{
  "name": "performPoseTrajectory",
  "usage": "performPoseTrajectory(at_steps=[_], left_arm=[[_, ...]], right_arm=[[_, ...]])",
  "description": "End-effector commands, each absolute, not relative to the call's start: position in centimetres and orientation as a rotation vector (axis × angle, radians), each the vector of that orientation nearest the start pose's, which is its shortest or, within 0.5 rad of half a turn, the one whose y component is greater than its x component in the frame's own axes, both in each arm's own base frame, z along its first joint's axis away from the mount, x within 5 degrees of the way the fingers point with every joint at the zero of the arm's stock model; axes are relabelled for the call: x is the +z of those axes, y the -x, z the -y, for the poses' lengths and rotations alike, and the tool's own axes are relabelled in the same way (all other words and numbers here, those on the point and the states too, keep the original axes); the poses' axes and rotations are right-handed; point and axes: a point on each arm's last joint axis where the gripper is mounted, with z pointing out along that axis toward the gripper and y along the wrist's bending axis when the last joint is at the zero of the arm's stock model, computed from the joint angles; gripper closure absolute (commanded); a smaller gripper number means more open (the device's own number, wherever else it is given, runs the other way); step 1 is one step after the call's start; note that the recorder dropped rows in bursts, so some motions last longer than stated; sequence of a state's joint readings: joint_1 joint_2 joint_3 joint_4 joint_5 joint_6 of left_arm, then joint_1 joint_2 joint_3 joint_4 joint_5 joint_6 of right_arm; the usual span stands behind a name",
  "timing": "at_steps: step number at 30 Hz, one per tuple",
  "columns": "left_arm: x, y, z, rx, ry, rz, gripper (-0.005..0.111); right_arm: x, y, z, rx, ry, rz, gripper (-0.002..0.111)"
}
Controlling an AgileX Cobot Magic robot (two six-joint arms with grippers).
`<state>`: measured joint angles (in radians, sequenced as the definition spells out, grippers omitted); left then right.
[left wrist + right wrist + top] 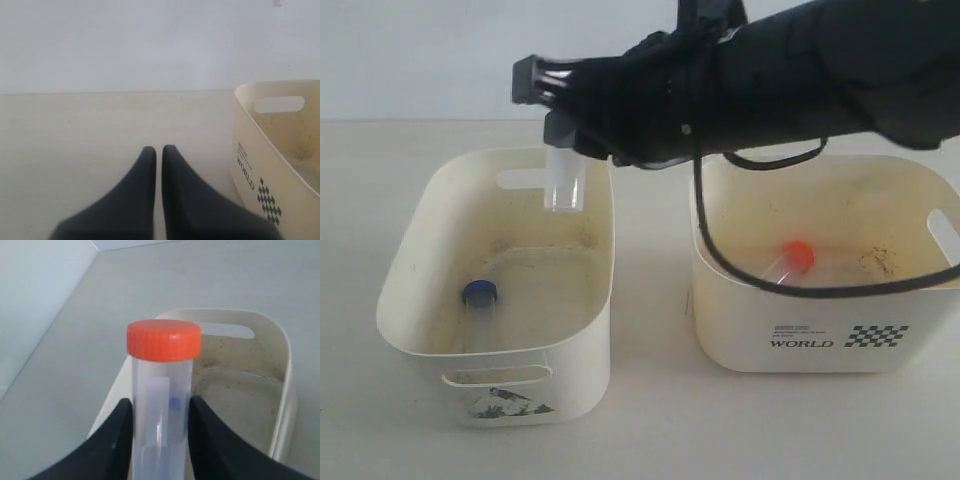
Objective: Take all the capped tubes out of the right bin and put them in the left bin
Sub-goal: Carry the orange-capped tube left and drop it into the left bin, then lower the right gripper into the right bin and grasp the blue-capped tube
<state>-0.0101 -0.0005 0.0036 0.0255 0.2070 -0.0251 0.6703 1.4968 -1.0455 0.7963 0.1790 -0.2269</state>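
My right gripper (563, 138) reaches across over the far side of the left bin (415, 265), the cream tub with the torn sticker. It is shut on a clear tube (563, 182) that hangs above the bin's inside. In the right wrist view the right gripper (161, 402) pinches this tube (161, 390) below its orange-red cap (163, 340). A blue-capped tube (478, 293) lies in the left bin. One orange-capped tube (792, 258) lies in the right bin (800, 345), marked "WORLD". My left gripper (155, 150) is shut, holds nothing, and hovers over the table beside the left bin.
A black cable (760, 285) sags from the right arm across the front of the right bin. The left bin's speckled floor (240, 400) shows beyond the held tube. A pale wall stands behind the table.
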Motion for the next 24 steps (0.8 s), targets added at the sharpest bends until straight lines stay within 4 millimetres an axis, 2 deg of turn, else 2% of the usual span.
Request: performPoseTrajectory(at_steps=[1, 4, 7, 9, 13, 17, 19, 24], left_arm=[[19.5, -5.6, 0.0, -0.016, 0.008, -1.686, 0.102], [19.5, -5.6, 0.0, -0.016, 0.008, -1.686, 0.102], [19.5, -5.6, 0.0, -0.016, 0.008, -1.686, 0.102], [19.5, -5.6, 0.0, -0.016, 0.008, -1.686, 0.102], [19.5, -5.6, 0.0, -0.016, 0.008, -1.686, 0.102], [19.5, -5.6, 0.0, -0.016, 0.008, -1.686, 0.102], [19.5, -5.6, 0.0, -0.016, 0.008, -1.686, 0.102], [19.5, -5.6, 0.0, -0.016, 0.008, -1.686, 0.102]], right_arm=[[28.2, -26.4, -23.2, 0.841, 0.205, -2.175, 0.085], [27.3, -26.7, -23.5, 0.829, 0.207, -2.201, 0.057], [27.2, -26.7, -23.5, 0.817, 0.231, -2.201, 0.036], [27.3, -26.7, -23.3, 0.816, 0.245, -2.206, 0.038], [28.9, -27.6, -22.0, 0.816, 0.325, -2.223, 0.055], [30.4, -29.1, -19.1, 0.786, 0.38, -2.342, 0.056], [30.6, -29.7, -17.0, 0.709, 0.363, -2.441, 0.056], [30.8, -30.3, -12.8, 0.363, 0.339, -2.649, 0.056]])
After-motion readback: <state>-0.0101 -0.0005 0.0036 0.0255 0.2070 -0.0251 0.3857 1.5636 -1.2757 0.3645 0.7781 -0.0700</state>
